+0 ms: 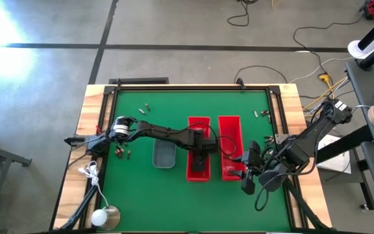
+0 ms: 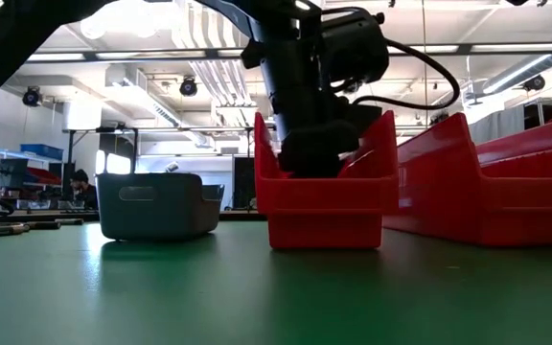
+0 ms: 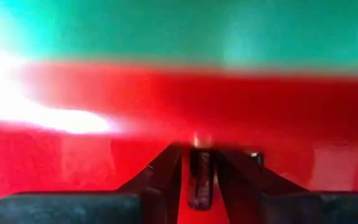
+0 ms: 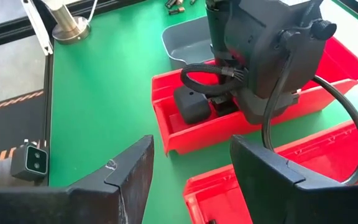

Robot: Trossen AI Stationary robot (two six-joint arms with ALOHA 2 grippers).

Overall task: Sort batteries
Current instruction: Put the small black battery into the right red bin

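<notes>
A small dark cylindrical battery [image 3: 200,177] stands between the fingers of the left tool [image 3: 199,186], low inside the long red plastic bin [image 1: 198,148] nearer the small grey rectangular tray [image 1: 164,155]; whether the fingers pinch it or have just parted from it cannot be told. The step in hand appears to be the drop into that bin. More loose batteries [image 1: 123,153] lie on the green surface [image 1: 141,195] beside the left arm's base. The right tool [image 4: 188,171], fingers spread and empty, hovers near the second red bin [image 1: 230,149]. Next, the left tool must release fully, lift clear of the bin walls, and return for another battery.
</notes>
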